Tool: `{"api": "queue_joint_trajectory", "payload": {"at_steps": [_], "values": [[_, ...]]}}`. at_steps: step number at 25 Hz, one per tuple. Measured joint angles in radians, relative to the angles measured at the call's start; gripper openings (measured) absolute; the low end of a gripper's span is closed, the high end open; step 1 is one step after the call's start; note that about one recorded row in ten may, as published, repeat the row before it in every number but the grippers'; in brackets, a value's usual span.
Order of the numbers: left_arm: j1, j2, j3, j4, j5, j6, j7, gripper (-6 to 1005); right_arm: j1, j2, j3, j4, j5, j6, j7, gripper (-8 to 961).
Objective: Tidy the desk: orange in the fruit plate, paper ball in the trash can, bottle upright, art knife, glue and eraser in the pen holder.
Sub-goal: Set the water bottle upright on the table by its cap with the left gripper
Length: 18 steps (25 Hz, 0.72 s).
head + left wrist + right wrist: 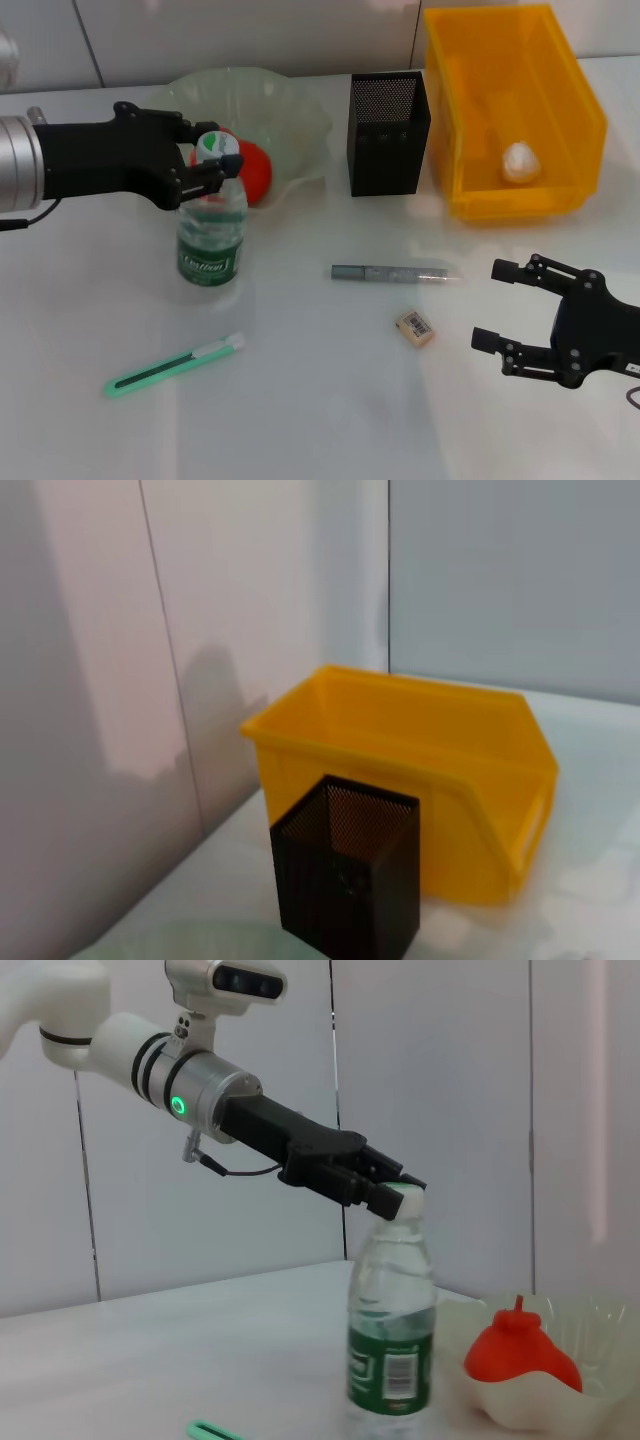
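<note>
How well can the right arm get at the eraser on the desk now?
Probably well. The right gripper hovers with jaws open just beside the eraser, and nothing lies between them. The grey glue stick lies farther back, off that path. The left gripper is busy at the bottle.

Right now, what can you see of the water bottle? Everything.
The small clear plastic water bottle stands upright on the white table, in front of the translucent pale-green glass fruit plate and the red-orange fruit in it. It has a white cap, a ribbed transparent body and a dark green label with a barcode around its lower half. It looks at least partly full. The left tool is closed around its neck and cap from the robot's left. Nothing else touches it.
</note>
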Motion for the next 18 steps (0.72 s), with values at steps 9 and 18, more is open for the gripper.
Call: {"api": "queue_joint_trajectory", "payload": {"at_steps": [9,18], "values": [[0.009,0.000,-0.017,-0.020,-0.026,-0.005,0.024,470,0.001,0.000,0.000,0.000,0.000,0.001,0.000,816],[0.008,0.000,-0.016,-0.026,-0.028,-0.003,0.025,477,0.000,0.000,0.000,0.000,0.000,0.002,0.000,816]]}}
